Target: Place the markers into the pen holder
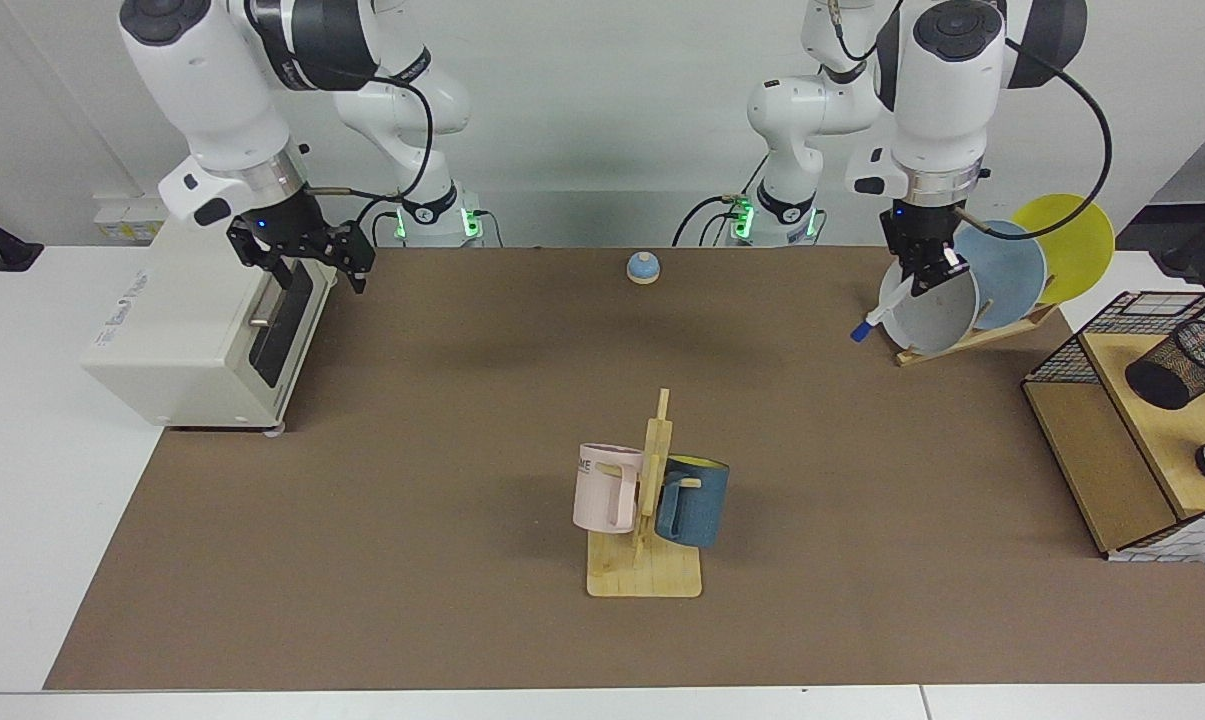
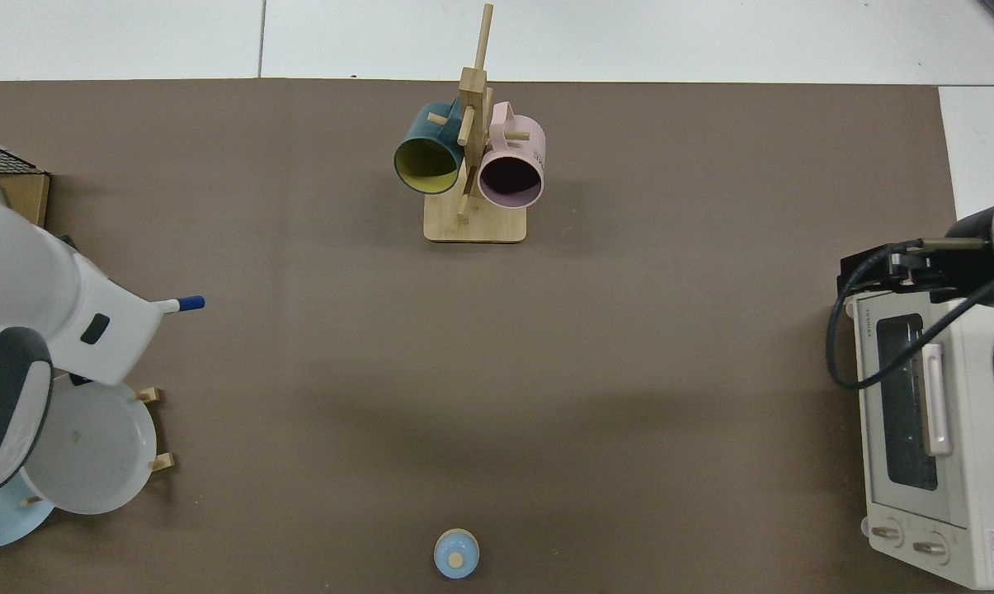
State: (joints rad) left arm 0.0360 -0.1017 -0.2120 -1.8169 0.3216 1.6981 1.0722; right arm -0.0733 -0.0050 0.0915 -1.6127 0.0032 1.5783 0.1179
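Facing view shows my left gripper (image 1: 930, 272) up in the air in front of the gray plate (image 1: 934, 310). Its fingers pinch the white end of the marker (image 1: 880, 314). The marker tilts down, and its blue cap points at the table (image 1: 462, 450). The pen holder (image 1: 1184, 364) stands upright on the wire rack (image 1: 1062, 360), well apart from the marker. My right gripper (image 1: 314, 255) waits in the air by the toaster oven (image 1: 192, 310), with its fingers spread wide and nothing in them. From the top, only the marker's blue tip (image 2: 185, 304) pokes out past my left arm. Two mugs hang on the wooden stand (image 1: 646, 570) in the middle.
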